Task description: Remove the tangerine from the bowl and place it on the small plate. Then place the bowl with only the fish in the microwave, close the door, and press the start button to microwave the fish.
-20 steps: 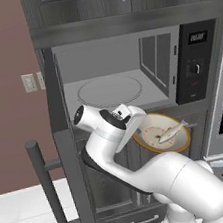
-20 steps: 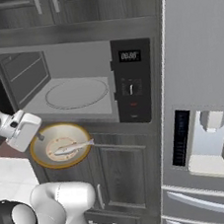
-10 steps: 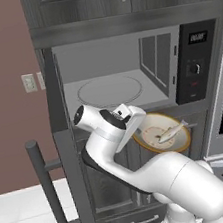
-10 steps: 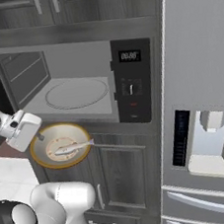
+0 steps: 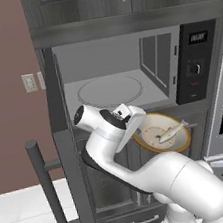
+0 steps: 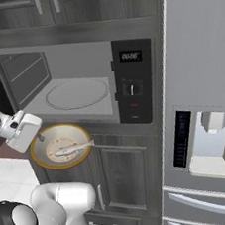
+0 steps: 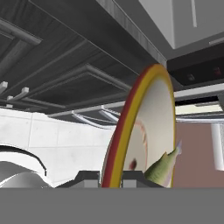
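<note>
Nothing has shifted since the earlier frames: arm, bowl and fish hold the same positions. You see the built-in dark grey microwave (image 5: 128,75) standing open, its round white turntable (image 5: 109,90) bare, and its door (image 5: 62,141) swung out to the left with the long grey bar handle (image 5: 47,191) facing you. From the right base view you also read the black control panel (image 6: 132,82). The white arm rises from the base and bends forward, wrist level just below the microwave sill. The gripper (image 6: 38,138) is clenched on the rim of the shallow tan bowl (image 5: 162,133), holding it clear of the cabinet front. The slender silvery-grey fish (image 5: 171,132) lies in it. The hand view shows the bowl edge-on between the fingertips.
</note>
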